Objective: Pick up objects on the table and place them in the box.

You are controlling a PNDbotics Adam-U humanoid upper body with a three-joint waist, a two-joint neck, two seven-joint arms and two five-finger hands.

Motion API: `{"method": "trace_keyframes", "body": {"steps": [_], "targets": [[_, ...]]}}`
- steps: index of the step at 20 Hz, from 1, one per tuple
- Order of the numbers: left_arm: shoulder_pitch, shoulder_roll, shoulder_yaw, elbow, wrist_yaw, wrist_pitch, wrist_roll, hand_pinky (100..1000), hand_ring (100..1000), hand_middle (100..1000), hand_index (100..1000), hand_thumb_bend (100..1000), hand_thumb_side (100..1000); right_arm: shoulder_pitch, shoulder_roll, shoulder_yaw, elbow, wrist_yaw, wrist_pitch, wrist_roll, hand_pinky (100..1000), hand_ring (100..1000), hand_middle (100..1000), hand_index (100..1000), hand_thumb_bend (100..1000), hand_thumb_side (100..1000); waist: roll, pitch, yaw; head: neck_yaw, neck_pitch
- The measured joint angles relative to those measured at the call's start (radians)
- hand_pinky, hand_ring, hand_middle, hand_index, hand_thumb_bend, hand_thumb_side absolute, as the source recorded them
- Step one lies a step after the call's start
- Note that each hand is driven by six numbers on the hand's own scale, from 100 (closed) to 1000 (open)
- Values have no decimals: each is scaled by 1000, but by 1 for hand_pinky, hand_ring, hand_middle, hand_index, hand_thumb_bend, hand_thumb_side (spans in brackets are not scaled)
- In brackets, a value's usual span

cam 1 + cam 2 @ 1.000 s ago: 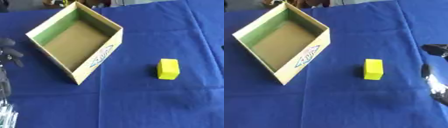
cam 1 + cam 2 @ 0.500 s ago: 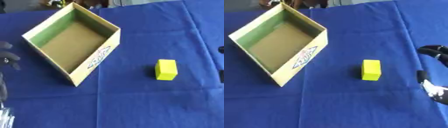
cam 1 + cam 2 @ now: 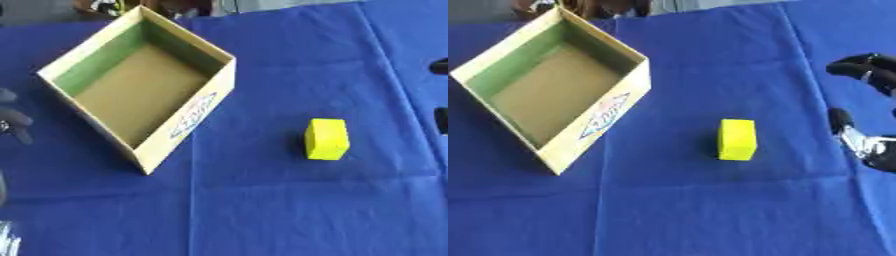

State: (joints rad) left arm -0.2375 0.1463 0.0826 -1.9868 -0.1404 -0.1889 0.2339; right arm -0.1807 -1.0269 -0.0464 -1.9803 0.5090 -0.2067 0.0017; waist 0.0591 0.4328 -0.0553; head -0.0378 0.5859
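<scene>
An open cardboard box (image 3: pixel 188 127) with green inner walls lies askew at the upper left, nothing inside it. A yellow block (image 3: pixel 737 139) stands on the blue cloth right of the box, well apart from it. My right hand (image 3: pixel 870 74) shows at the right edge in the right eye view, open, its fingers above and its thumb (image 3: pixel 852 136) below with a wide gap between. It holds nothing and is a short way right of the block. Only a dark part of my left hand (image 3: pixel 12 121) shows at the left edge, beside the box.
A blue cloth (image 3: pixel 262 210) with a few creases covers the whole table. Dark things (image 3: pixel 105 6) stand beyond the far edge behind the box. A silver part of my left arm (image 3: pixel 7 241) sits in the lower left corner.
My right hand has come further into view from the right edge, with fingers and thumb spread. My left hand has stayed where it was. The block and box have not moved.
</scene>
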Motion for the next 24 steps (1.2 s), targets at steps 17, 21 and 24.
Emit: {"method": "trace_keyframes", "body": {"steps": [17,21,24], "targets": [[1,4,-17,0,10,5,-14,263,436,549,632,100,885,-174,-89,103,-5,-80,73,395,891,854,848,956,571,804,-23,-11,25,-31,0],[1,4,-18,0,14,7,-18,263,436,549,633,100,884,-231,-89,131,-5,-114,105,465,885,854,843,954,567,800,-27,-16,31,-39,1],[1,4,-21,0,18,6,-20,264,436,549,633,100,885,-270,-82,148,-5,-135,133,512,885,856,845,957,571,797,-28,-19,37,-45,1]]}}
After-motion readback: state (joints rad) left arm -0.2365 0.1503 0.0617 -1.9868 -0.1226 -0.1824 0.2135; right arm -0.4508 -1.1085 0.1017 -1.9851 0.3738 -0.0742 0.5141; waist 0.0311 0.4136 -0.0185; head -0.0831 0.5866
